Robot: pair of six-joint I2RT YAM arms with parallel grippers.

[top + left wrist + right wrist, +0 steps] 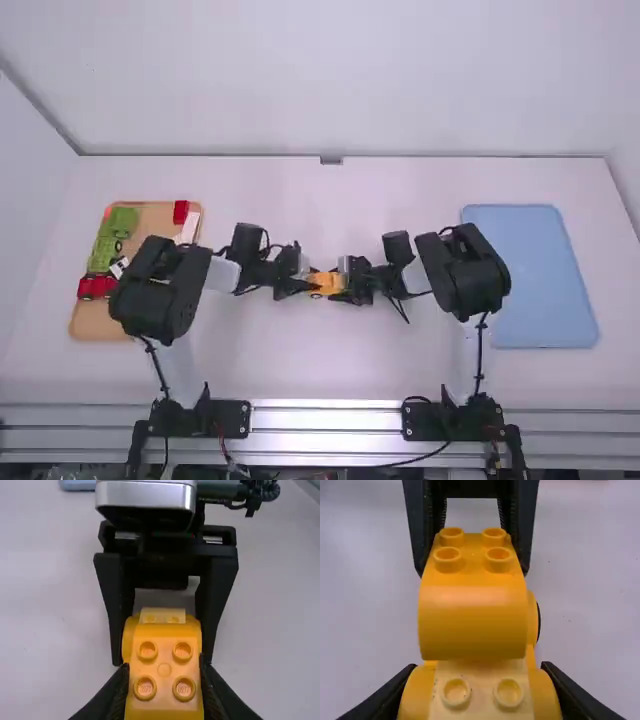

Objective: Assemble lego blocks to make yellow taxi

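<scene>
Big white table [300,380], matte & flat. R. side: blue tray [540,270], smooth plastic, rounded corners. L. side: tan tray [100,322], wood-coloured, w/ chunky green blocks [105,250], red blocks [97,287] & a slim white block [188,228].

Mid-table, 2 black grippers face each other. Left gripper [308,284] has its fingers closed round the curved block [472,620]: glossy yellow-orange, rounded end, 4 studs on top. Right gripper [346,284] is pinching the yellow base [415,697], bulging at its sides. Curved block's lined up w/ the base; can't tell if it's fully seated. Smallest: pale centre strip [480,707] on the base, approx. flat, 2 round studs showing.
</scene>
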